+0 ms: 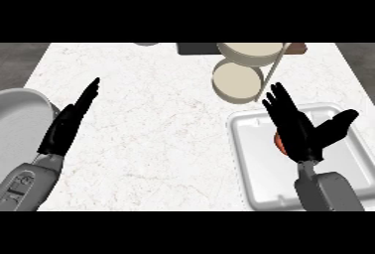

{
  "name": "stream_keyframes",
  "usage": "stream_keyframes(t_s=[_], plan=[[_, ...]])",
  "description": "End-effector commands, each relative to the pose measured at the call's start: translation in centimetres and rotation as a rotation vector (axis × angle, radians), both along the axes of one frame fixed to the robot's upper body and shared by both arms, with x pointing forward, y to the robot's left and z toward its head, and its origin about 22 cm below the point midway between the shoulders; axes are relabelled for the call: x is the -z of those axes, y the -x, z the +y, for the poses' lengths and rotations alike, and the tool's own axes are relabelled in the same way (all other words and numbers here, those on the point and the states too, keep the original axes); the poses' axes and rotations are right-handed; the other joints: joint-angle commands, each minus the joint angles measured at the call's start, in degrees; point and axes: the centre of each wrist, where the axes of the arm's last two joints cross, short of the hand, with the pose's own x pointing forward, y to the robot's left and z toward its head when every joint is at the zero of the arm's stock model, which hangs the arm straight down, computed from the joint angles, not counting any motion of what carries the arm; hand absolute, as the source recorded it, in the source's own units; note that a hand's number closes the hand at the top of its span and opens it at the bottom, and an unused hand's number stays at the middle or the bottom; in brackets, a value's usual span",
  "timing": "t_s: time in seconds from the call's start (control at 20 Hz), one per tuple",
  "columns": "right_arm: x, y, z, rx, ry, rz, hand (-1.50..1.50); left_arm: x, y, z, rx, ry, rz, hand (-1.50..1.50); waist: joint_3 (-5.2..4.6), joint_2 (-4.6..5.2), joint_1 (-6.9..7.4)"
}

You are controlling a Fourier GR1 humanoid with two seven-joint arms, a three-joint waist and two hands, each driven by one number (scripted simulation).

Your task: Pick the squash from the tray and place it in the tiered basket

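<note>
A white tray (253, 173) lies on the counter at the lower right. On it an orange squash (278, 142) shows only as a sliver, mostly hidden behind my right hand (300, 131). That hand hovers over the tray, open, fingers straight and pointing away, thumb spread to the right. The tiered basket (238, 81) stands at the back, two cream round tiers with a thin slanted pole. My left hand (67, 121) is open at the left, fingers straight, pointing up and right.
A grey round pan or bowl (18, 111) sits at the left edge, next to my left forearm. A dark object (196, 48) lies at the back edge beside the basket. White marble counter spreads between the hands.
</note>
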Motion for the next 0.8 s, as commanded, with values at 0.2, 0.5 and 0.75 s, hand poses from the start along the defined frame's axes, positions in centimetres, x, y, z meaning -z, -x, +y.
stream_keyframes(t_s=[0.2,0.5,0.75], plan=[[-1.1,-4.9,-1.3,0.218,0.241,-0.109,-1.50,3.7,1.9,-2.9,0.067,0.281,-0.006,0.00,-0.66,2.43,2.56],[5.1,-5.4,0.4,0.321,0.275,-0.140,-1.50,4.7,2.7,-5.7,0.104,0.393,0.085,0.00,-0.45,2.27,2.11],[1.0,-5.5,-1.7,0.307,0.533,-0.280,-1.50,7.8,4.7,-3.9,0.065,0.405,0.101,0.00,-0.63,1.62,0.61]])
